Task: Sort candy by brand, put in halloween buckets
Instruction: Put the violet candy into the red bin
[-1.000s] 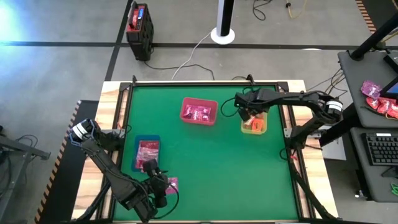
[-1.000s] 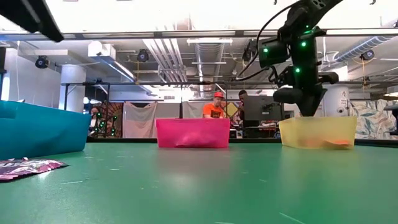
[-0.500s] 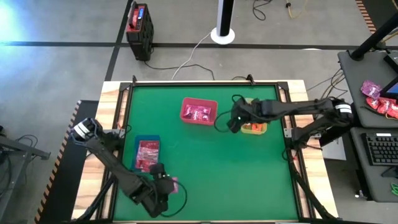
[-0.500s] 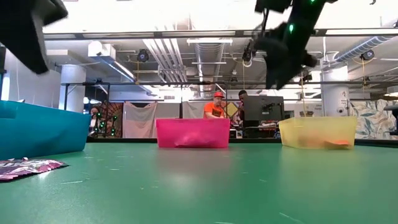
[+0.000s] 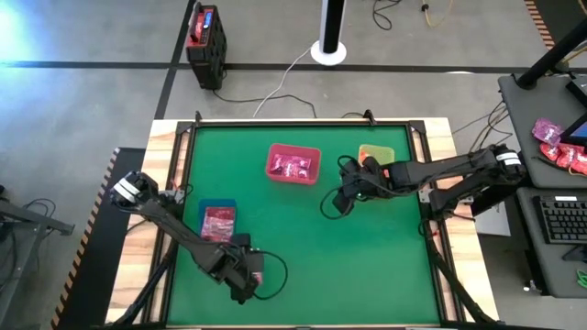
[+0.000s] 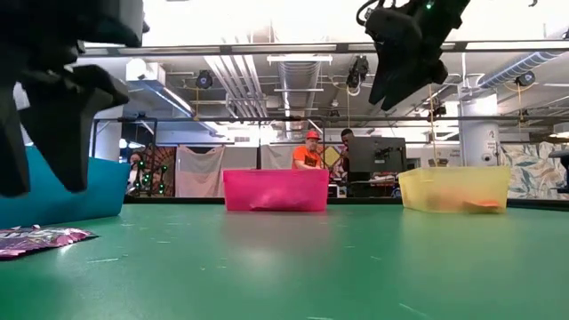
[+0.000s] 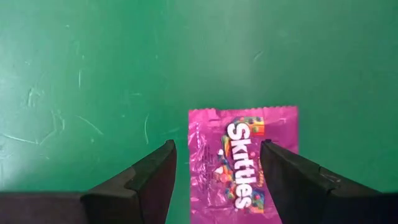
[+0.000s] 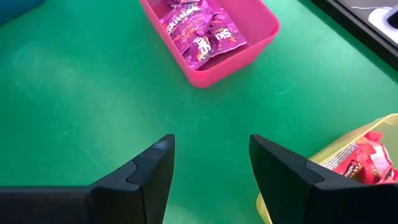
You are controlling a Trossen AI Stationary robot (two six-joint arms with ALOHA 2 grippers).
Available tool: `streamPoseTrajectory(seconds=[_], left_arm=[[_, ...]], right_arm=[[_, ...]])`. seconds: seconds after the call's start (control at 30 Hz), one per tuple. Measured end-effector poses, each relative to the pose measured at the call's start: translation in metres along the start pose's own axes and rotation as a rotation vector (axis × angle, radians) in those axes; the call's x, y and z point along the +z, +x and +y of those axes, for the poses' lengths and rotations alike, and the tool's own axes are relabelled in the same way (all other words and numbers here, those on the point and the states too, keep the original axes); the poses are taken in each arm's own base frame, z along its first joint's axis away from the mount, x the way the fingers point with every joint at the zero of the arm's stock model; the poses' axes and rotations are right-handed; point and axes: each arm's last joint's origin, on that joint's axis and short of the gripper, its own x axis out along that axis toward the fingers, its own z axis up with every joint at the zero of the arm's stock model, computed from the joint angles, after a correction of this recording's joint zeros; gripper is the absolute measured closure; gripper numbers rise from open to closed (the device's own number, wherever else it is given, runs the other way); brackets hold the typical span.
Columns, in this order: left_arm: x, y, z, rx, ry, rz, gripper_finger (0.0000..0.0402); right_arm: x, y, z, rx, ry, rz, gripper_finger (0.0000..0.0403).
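Observation:
One magenta-pink packet (image 7: 244, 163) lies flat on the green mat near the table's near-left corner (image 5: 260, 271), also seen in the low view (image 6: 40, 238). My left gripper (image 7: 217, 149) hangs open just above it (image 5: 246, 278), a finger on either side, not touching. My right gripper (image 8: 211, 146) is open and empty above the mat's middle (image 5: 335, 203), between the pink-red bin (image 5: 272, 163) and the lime bin (image 5: 381, 149). Magenta packets (image 8: 199, 25) fill the pink-red bin, red ones (image 8: 364, 162) the lime bin, and more magenta ones lie in the blue bin (image 5: 202, 229).
The mat's right and near-right parts hold nothing. A black frame (image 5: 165, 183) borders the mat. A black-and-red box (image 5: 205, 37) stands on the floor beyond the far edge. More packets (image 5: 550, 133) lie on a side desk at right. People show far behind the bins (image 6: 307, 151).
My right gripper has risen out of the lime bin and moved toward the table's left and near edge, over the mat's middle. My left gripper has come down over the magenta packet. The packet has stayed where it was.

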Motion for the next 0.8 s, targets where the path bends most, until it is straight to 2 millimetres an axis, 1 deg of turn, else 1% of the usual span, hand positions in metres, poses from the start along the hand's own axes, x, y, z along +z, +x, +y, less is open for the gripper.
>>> streamPoseTrajectory(seconds=[0.17, 0.33, 0.4, 0.57, 0.7, 0.8], left_arm=[[-0.002, 0.011, -0.002, 0.015, 0.012, 0.023, 0.0187], [0.002, 0.018, -0.008, -0.002, 0.04, 0.042, 0.0187], [0.003, 0.024, -0.01, -0.009, 0.039, 0.062, 0.0187], [0.006, 0.03, -0.014, -0.008, 0.027, 0.065, 0.0189], [0.008, 0.03, -0.015, -0.011, 0.024, 0.061, 0.0204], [0.008, 0.03, -0.015, -0.011, 0.03, 0.062, 0.0232]], right_arm=[[0.0, 0.002, 0.001, -0.004, -0.004, 0.004, 0.0202], [0.0, 0.005, 0.003, -0.001, -0.005, -0.001, 0.0202], [0.0, 0.007, 0.003, -0.005, -0.008, 0.005, 0.0202], [-0.001, 0.012, 0.006, -0.015, -0.021, 0.018, 0.0202], [-0.002, 0.015, 0.007, -0.021, -0.028, 0.027, 0.0202], [-0.002, 0.016, 0.007, -0.021, -0.028, 0.028, 0.0202]])
